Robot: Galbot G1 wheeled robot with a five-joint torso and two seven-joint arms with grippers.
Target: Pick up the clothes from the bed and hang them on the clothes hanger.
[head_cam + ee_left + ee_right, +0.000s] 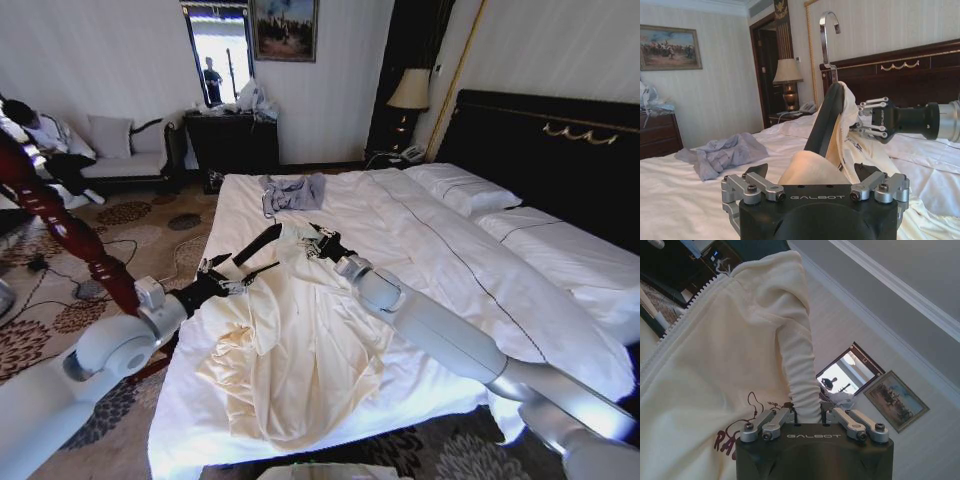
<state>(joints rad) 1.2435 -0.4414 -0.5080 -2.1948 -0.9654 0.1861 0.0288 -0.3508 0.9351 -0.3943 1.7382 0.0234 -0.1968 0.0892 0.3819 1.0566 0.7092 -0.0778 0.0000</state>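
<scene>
From the head cam we saw the clothes (290, 370) spread over the bed (450, 250), with both grippers up at the collar end. Left wrist cam: the left gripper (812, 175) was open around the clothes hanger (825, 120) and cream fabric, hook upright. Right wrist cam: the right gripper (810, 416) pinched a fold of the clothes (740, 350).

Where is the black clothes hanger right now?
In the head view the clothes hanger is above the bed, between the left gripper and right gripper, with the cream clothes partly draped on it.
</scene>
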